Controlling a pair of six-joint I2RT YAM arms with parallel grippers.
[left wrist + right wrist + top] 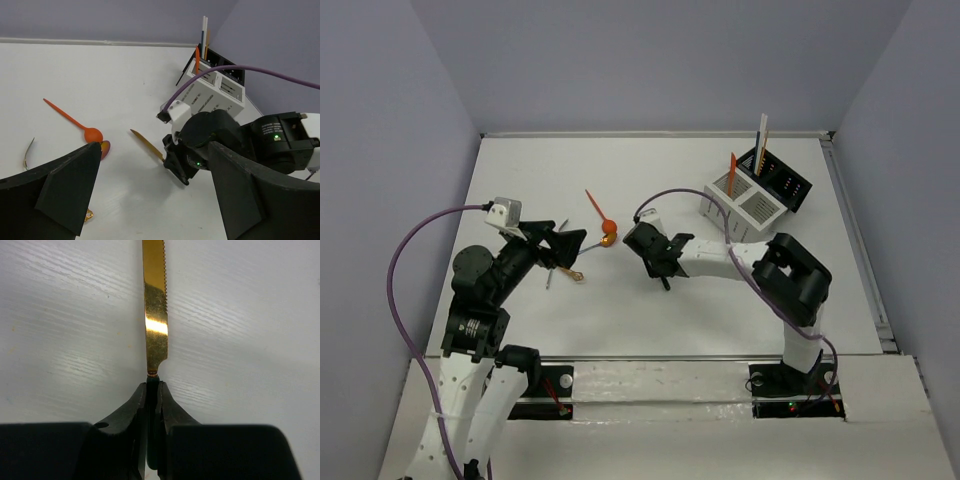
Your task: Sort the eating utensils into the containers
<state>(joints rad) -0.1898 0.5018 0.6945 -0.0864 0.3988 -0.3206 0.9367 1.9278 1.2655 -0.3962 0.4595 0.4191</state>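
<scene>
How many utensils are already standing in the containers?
3: an orange one in the white caddy, a white one and a tan one side by side in the black box. Shorter ones may be hidden inside.

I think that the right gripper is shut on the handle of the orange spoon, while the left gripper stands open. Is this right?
Not quite. The right gripper is shut on the handle of a gold knife with a serrated blade, not the orange spoon, which lies untouched. The right wrist view shows it. The left gripper does stand open.
</scene>
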